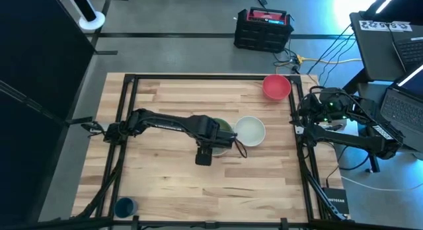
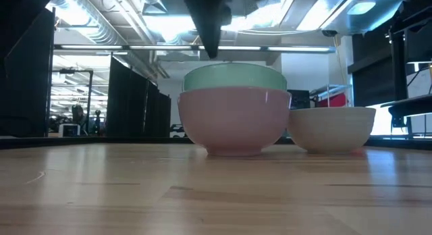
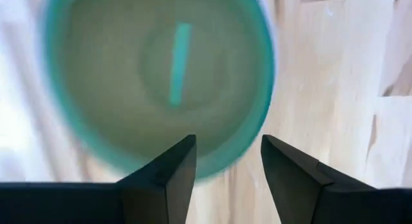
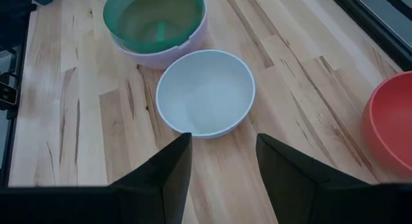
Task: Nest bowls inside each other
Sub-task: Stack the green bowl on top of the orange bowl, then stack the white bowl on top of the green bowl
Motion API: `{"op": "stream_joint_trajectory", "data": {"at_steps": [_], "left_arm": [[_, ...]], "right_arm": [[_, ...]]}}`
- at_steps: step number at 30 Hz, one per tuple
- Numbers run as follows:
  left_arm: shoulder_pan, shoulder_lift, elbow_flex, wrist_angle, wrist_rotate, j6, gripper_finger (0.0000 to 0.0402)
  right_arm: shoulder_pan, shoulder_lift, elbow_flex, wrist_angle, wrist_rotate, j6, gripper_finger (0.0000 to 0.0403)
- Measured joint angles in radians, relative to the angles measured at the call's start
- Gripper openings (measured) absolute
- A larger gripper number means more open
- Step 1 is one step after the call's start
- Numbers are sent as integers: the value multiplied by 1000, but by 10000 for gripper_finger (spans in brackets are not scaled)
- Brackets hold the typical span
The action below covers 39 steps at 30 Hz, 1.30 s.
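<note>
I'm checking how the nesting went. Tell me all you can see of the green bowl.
The green bowl is round, plain and smooth, seemingly plastic, upright and empty. It sits nested inside a pale pinkish bowl, its rim standing above that bowl's rim. The pair stands mid-table, beside the white bowl. The left pincer hovers open over its rim without gripping it.

One bowl (image 4: 154,18) nested in bigger bowl (image 4: 174,51), mid-table; third bowl (image 4: 205,92) just beside; fourth bowl (image 1: 276,86) apart, at far edge.
</note>
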State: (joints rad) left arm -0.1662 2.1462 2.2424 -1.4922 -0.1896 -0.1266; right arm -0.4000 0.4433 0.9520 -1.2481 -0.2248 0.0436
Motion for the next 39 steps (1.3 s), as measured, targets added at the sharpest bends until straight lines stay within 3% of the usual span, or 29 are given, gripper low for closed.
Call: {"op": "stream_joint_trajectory", "data": {"at_steps": [7, 9, 14, 19, 23, 39], "left_arm": [[-12, -108, 48, -75, -82, -125, 158], [-25, -158, -21, -78, -111, -160, 158], [-51, -319, -344, -37, -130, -269, 158], [-91, -467, -717, 97, -127, -391, 158], [-132, -587, -929, 267, -108, -451, 158], [-156, -764, -1106, 401, -99, -469, 158]], "right_arm": [[0, 2, -1, 42, -12, -1, 159], [0, 9, -20, 95, -59, -1, 159], [0, 71, -109, 234, -173, 2, 159], [0, 225, -150, 314, -147, -39, 159], [0, 400, -150, 370, -109, -63, 159], [0, 978, -40, 410, 103, -55, 159]]}}
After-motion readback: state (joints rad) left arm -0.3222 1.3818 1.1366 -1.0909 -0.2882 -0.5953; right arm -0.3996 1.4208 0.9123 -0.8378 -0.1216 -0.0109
